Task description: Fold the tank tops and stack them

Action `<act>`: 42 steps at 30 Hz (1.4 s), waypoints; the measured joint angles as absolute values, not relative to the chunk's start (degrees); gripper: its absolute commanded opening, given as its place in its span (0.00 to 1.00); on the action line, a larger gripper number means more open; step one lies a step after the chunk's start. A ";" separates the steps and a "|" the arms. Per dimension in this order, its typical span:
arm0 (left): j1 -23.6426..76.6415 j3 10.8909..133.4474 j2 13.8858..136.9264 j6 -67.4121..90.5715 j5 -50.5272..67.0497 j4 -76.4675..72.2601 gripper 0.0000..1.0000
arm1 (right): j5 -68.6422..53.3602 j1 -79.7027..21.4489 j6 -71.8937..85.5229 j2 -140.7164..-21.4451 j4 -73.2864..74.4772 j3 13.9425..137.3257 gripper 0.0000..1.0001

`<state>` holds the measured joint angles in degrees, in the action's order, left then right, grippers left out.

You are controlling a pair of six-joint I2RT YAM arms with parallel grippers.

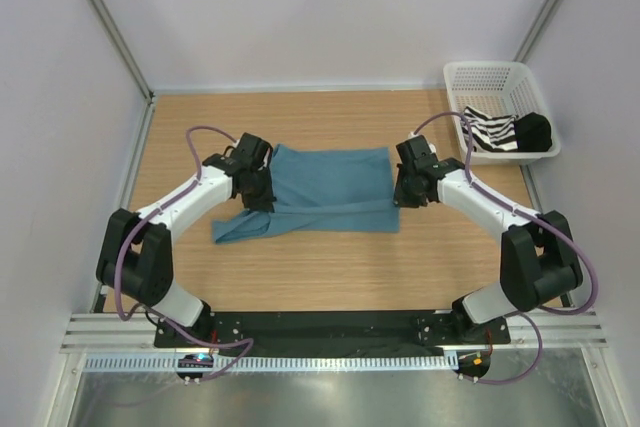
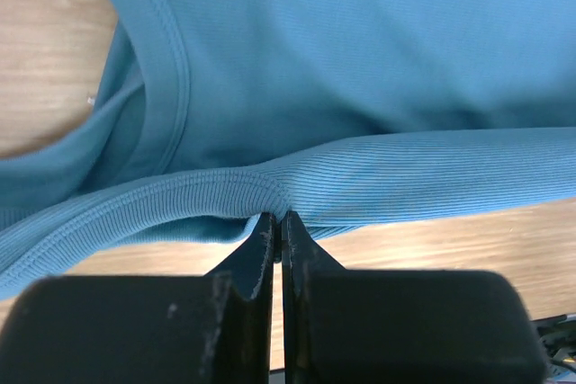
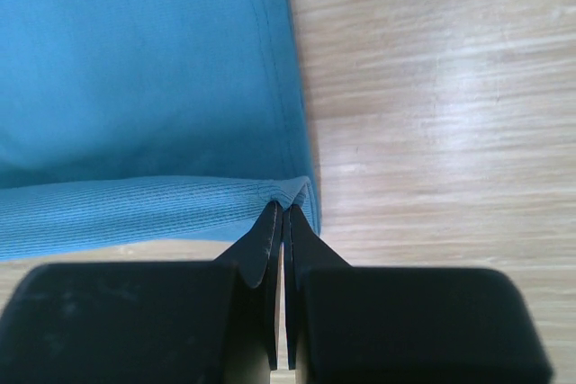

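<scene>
The teal-blue tank top [image 1: 330, 187] lies spread across the middle of the table, its near edge folded up into a band. My left gripper [image 1: 258, 192] is shut on that folded edge [image 2: 270, 188] at the top's left end, by the armhole. My right gripper [image 1: 404, 190] is shut on the top's near right corner [image 3: 292, 191]. The striped tank top [image 1: 495, 131] lies crumpled in the white basket [image 1: 486, 74] at the back right. A strap end [image 1: 235, 228] trails toward the near left.
The basket sits against the right wall, with a black item [image 1: 533, 131] beside the striped top. Bare wooden table [image 1: 330, 277] shows in front of the teal top. White walls close the table in on the left, back and right.
</scene>
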<state>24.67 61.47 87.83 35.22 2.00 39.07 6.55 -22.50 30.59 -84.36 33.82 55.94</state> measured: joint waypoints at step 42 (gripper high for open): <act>18.22 72.12 97.21 31.75 -4.69 35.42 0.76 | 7.75 -19.00 29.12 -92.82 26.41 61.25 0.62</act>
